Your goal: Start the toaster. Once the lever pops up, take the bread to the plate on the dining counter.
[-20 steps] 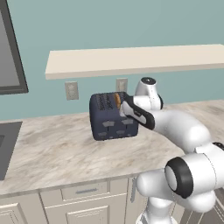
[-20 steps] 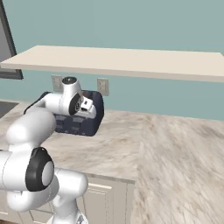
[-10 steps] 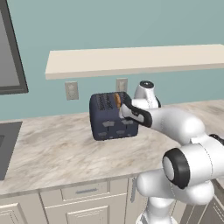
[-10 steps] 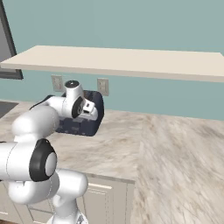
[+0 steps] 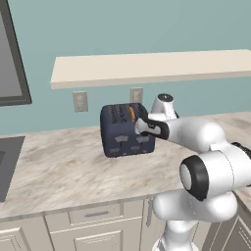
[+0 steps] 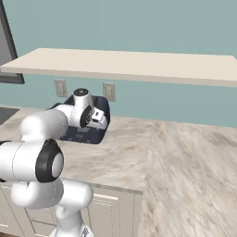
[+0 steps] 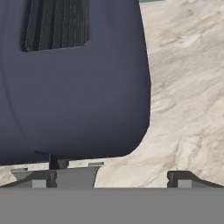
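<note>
On the marble counter by the wall sits the toaster, with the bread standing in one of its top slots. Up against its right front corner hovers the gripper — jaws spread wide, holding nothing — one fingertip just beside a grey lever panel.
</note>
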